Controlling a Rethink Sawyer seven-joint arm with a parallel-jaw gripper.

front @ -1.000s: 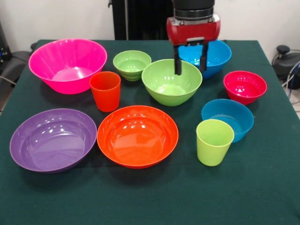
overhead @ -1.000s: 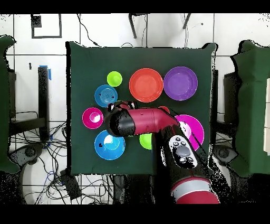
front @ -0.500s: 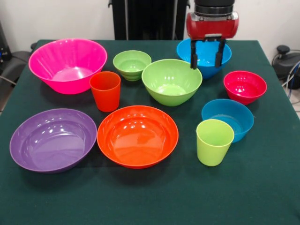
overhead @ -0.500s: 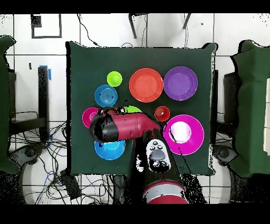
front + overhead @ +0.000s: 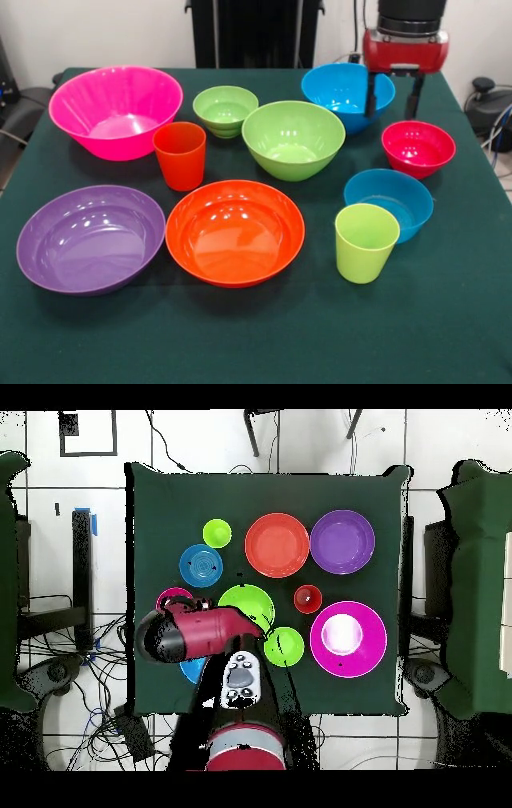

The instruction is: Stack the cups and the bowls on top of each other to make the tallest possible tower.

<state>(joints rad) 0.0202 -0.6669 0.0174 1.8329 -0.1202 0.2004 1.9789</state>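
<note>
No writing is legible anywhere. The gripper (image 5: 393,96) hangs with fingers spread, holding nothing, above the gap between the big blue bowl (image 5: 344,92) and the small red bowl (image 5: 418,148) (all pieces glossy). The lime cup (image 5: 366,242) stands near the front.

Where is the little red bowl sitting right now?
In the front view the small red bowl sits at the right, beside the far blue bowl and behind the nearer blue bowl.

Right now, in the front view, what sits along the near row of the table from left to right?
Purple bowl → orange bowl → lime green cup, with the near blue bowl just behind the cup.
</note>
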